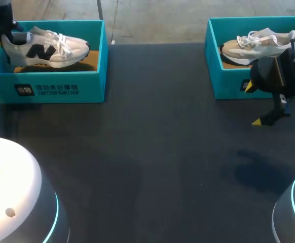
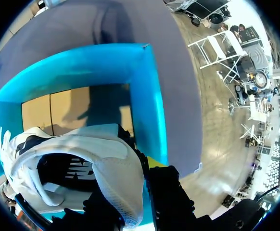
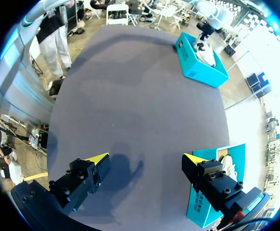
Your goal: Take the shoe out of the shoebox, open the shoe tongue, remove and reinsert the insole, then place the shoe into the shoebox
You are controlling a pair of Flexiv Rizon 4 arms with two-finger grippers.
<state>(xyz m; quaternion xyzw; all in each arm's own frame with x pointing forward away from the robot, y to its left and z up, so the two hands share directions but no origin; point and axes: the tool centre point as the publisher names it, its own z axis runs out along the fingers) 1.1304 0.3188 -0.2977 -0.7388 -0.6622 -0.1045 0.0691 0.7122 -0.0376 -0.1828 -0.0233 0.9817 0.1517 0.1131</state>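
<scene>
left tool (image 2: 130, 192) pinching the heel of the shoe (image 1: 46, 48). shoe sits at rim level of the left shoebox (image 1: 61, 88), not yet let go. long axis runs along the box, heel at the tool, toe toward the middle of the desk (image 1: 152, 152). so the move looks like down into the box, then let go. right tool (image 3: 145, 159) spread, empty, hovering by the right shoebox (image 1: 228, 86), well apart from this shoe. left arm clearly nearer.
</scene>
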